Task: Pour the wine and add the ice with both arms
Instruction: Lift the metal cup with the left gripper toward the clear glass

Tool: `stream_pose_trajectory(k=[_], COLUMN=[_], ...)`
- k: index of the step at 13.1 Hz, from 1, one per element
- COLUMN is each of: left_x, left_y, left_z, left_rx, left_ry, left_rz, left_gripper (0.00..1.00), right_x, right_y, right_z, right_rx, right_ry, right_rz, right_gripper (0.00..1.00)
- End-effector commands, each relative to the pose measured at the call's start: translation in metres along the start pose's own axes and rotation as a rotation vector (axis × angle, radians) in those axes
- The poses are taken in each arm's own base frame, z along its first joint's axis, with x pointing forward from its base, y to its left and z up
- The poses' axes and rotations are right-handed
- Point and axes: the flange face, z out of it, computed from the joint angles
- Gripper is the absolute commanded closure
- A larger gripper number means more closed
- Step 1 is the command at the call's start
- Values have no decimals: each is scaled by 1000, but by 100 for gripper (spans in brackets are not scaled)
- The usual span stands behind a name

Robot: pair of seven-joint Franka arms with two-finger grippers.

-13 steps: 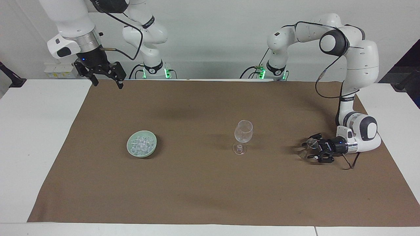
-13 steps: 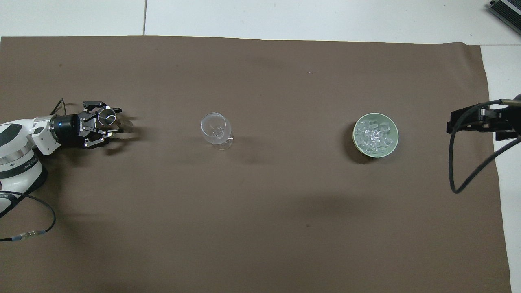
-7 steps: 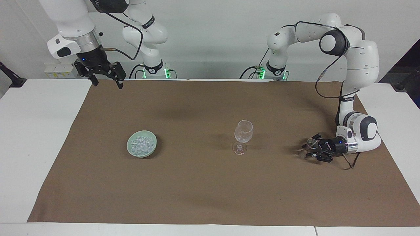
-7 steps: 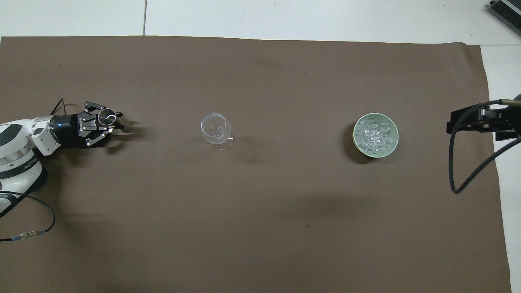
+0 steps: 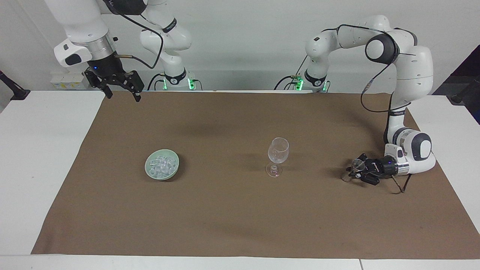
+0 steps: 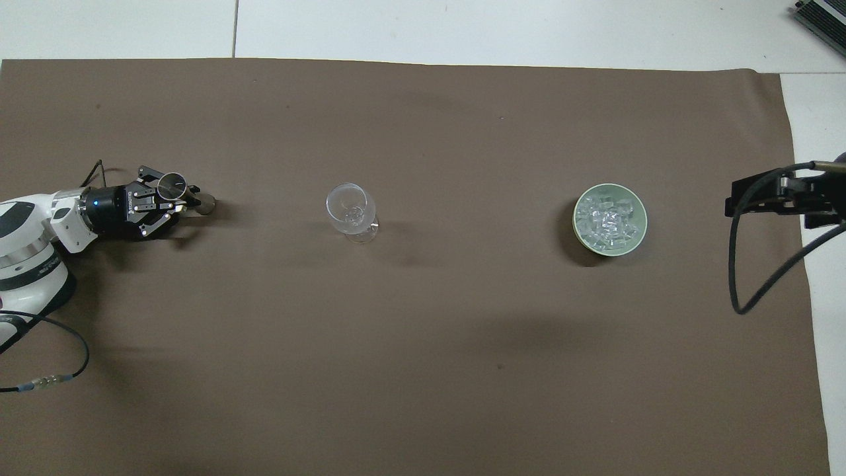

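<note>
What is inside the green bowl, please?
The green bowl holds the ice, a heap of small clear cubes. The bowl's bottom beneath the heap is covered, so anything under it cannot be seen.

— How is the light?
— I see it even, bright, from overhead. Soft shadows lie on the cloth (image 5: 225, 210) beside the glass (image 5: 278, 150) and bowl (image 6: 609, 219).
— Blur?
— None; both views sharp.
</note>
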Motion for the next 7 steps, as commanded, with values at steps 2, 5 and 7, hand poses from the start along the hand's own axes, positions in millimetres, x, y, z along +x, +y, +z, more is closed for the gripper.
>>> stream_pose_trajectory(k=[2, 5, 7], left_x=[23, 56, 84], left_y=[-7, -12, -13], left_z=[23, 45, 59], left_rx=[-29, -63, -78], left_ry=[56, 44, 22], left_rz=[41, 68, 101], left_gripper=[100, 100, 100], right_x=[1, 1, 1], right_y=[0, 1, 0], right_z=[1, 1, 1], right_rx=[21, 21, 21], right_ry=[3, 3, 3], right_rz=[15, 16, 15], right_gripper=[0, 0, 0])
